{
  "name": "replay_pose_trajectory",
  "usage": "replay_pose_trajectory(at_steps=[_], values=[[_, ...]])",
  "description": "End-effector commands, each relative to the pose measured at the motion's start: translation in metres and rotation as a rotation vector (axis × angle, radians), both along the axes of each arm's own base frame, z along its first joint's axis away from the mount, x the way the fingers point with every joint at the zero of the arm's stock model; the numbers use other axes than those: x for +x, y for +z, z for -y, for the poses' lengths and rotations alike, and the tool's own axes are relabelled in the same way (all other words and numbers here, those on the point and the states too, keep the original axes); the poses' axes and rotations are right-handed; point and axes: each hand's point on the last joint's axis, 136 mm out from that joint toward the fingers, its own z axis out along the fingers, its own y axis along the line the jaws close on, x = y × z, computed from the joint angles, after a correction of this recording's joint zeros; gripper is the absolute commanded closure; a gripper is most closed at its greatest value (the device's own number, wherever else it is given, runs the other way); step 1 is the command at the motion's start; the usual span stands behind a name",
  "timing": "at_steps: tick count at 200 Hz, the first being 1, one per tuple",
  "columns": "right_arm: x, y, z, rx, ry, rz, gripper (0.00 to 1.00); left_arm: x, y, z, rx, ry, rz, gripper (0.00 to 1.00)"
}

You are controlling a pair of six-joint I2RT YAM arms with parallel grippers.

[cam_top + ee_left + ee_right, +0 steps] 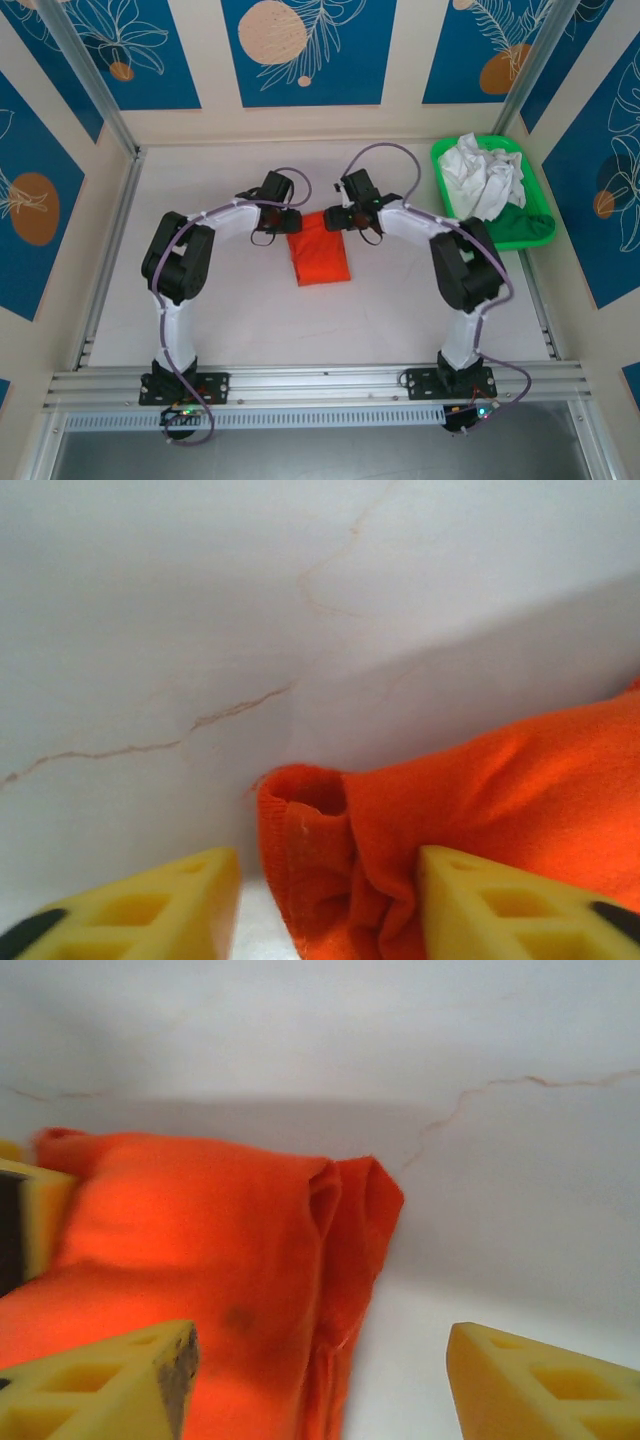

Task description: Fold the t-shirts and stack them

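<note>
Left gripper (pixel 322 865) stands with its yellow fingers (pixel 150 905) spread; a bunched corner of the orange-red t-shirt (pixel 480 790) lies between them, close against the right-hand finger, with bare white table (pixel 250 630) showing beside the other; nothing is pinched. Right gripper (pixel 322 1335) is likewise spread wide; a folded edge of the same shirt sits between its fingers (pixel 540 1380) on the left-hand side, and bare table fills the gap on the other side. From above, both arms bend inward from their bases at the near edge; the shirt lies folded into a compact rectangle at the middle of the table, and the two grippers meet low over its far corners, left on the left, right on the right. Farther off, at the right rear, the white t-shirt (pixel 482 175) lies crumpled in a green tray (pixel 525 228), well apart from the orange-red one.
</note>
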Motion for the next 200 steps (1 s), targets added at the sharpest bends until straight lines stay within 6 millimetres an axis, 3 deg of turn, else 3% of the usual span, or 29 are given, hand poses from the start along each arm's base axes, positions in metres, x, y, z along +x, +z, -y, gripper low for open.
replay_pose_trajectory(at_steps=[1, 17, 28, 56, 96, 104, 129, 167, 200], values=[[-0.003, 0.036, 0.008, 0.171, -0.078, 0.065, 0.27, 0.004, 0.03, 0.003, -0.041, -0.008, 0.064, 0.43], [-0.016, 0.034, 0.019, 0.199, -0.086, 0.066, 0.26, 0.004, 0.051, 0.008, -0.068, -0.025, 0.097, 0.42], [-0.024, 0.033, 0.028, 0.211, -0.11, 0.074, 0.26, 0.002, 0.066, 0.011, -0.067, -0.036, 0.117, 0.32], [-0.048, 0.028, 0.062, 0.215, -0.193, 0.088, 0.26, -0.009, 0.097, 0.021, 0.039, -0.051, 0.18, 0.19], [-0.094, 0.024, 0.116, 0.114, -0.291, 0.147, 0.28, -0.032, 0.105, 0.039, 0.293, 0.048, 0.168, 0.18], [-0.105, 0.025, 0.123, 0.108, -0.3, 0.159, 0.28, -0.036, 0.103, 0.042, 0.348, 0.066, 0.159, 0.13], [-0.135, 0.033, 0.138, 0.132, -0.304, 0.204, 0.29, -0.048, 0.086, 0.066, 0.418, 0.05, 0.106, 0.16], [-0.167, 0.06, 0.127, 0.208, -0.15, 0.307, 0.32, -0.061, 0.055, 0.103, 0.441, -0.007, 0.057, 0.28], [-0.179, 0.068, 0.106, 0.262, -0.001, 0.323, 0.32, -0.072, 0.03, 0.13, 0.497, -0.088, 0.027, 0.36]])
